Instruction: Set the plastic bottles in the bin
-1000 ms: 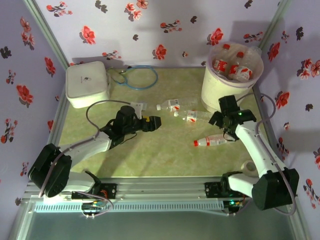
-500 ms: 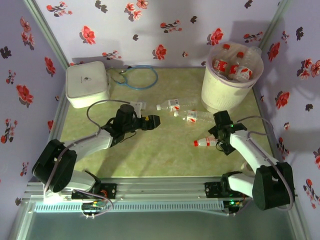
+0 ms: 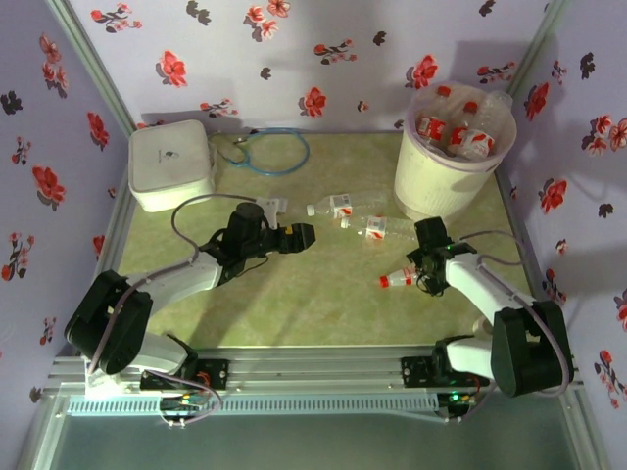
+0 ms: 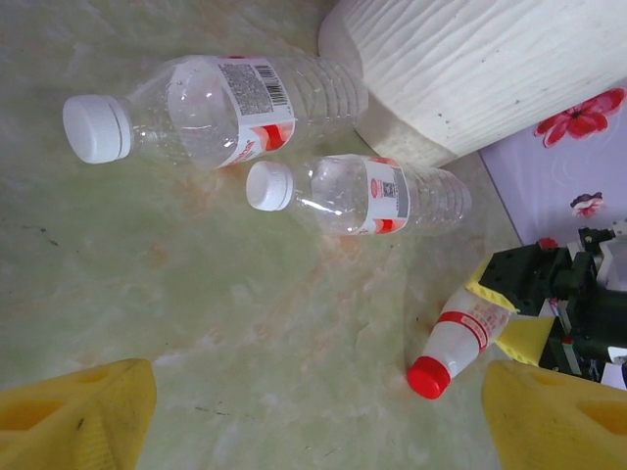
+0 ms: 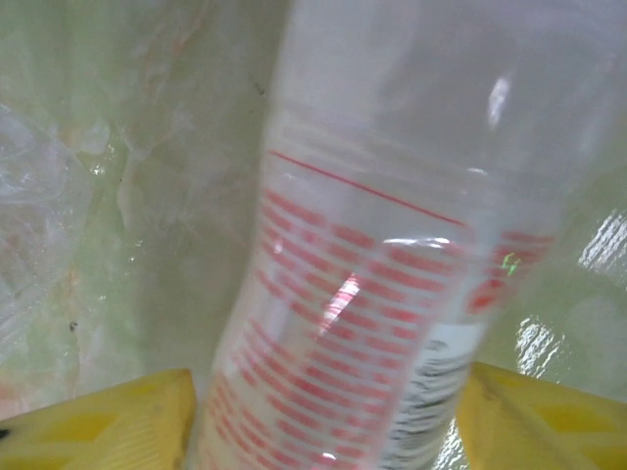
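Right claw (image 3: 427,276): closing on red-cap bottle (image 3: 398,279), just on the near side of bin (image 3: 431,191).
Left claw (image 3: 304,238): fingers apart, well left of bin.
White-cap bottles (image 3: 333,207): two, lying on surface (image 3: 323,304) left of bin.
Binned bottles (image 3: 460,137): several inside bin.

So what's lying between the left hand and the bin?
Two clear white-capped bottles lie on their sides between the left hand and the bin, seen in the left wrist and top views.
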Robot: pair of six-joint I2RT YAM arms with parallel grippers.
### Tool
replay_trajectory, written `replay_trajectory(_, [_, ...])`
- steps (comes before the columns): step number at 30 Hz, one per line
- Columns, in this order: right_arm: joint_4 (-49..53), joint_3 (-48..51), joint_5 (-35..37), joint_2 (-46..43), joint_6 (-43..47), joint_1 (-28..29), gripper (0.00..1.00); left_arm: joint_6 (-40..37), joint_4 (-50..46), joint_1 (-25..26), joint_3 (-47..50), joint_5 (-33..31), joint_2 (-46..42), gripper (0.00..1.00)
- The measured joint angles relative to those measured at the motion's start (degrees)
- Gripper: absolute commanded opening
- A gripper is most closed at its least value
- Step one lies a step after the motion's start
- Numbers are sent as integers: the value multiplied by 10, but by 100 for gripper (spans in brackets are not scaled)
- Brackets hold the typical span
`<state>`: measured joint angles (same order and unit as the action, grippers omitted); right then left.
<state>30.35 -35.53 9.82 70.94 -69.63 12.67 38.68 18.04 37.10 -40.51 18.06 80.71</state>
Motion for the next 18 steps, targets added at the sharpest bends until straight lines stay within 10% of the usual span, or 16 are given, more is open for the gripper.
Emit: replay_trajectory(18, [-1,-78,31,-70,95,73,43,7,13,0,0,0,8,86])
